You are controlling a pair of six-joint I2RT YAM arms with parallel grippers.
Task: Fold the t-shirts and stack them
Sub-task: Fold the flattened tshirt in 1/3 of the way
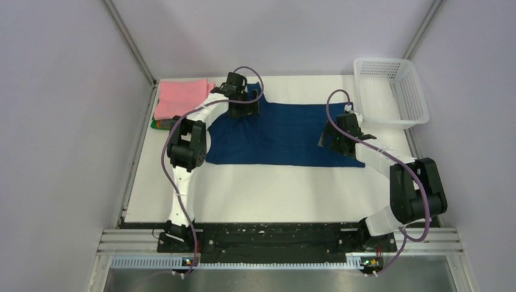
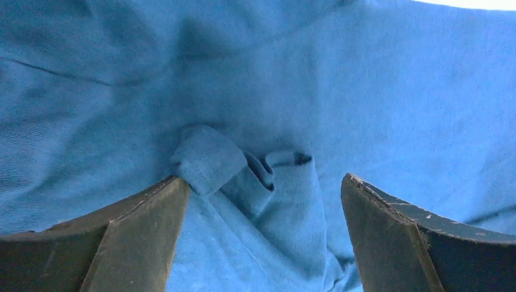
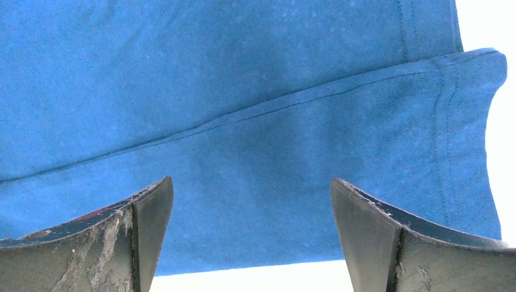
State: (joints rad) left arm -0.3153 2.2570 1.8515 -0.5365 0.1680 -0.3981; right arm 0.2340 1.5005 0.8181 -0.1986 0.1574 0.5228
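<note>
A navy blue t-shirt (image 1: 286, 137) lies spread flat across the middle of the white table. My left gripper (image 1: 242, 109) hovers open over its far left part, where a small bunched fold of cloth (image 2: 243, 167) sits between the fingers (image 2: 140, 231). My right gripper (image 1: 336, 145) hovers open over the shirt's right near edge; the hem and a seam (image 3: 255, 109) show there, with nothing held. A folded pink shirt (image 1: 180, 97) lies at the far left corner on top of a green and orange one (image 1: 159, 125).
A white plastic lattice basket (image 1: 390, 91) stands at the far right corner. The table (image 1: 274, 194) has bare white surface in front of the shirt. Metal frame posts and grey walls close in both sides.
</note>
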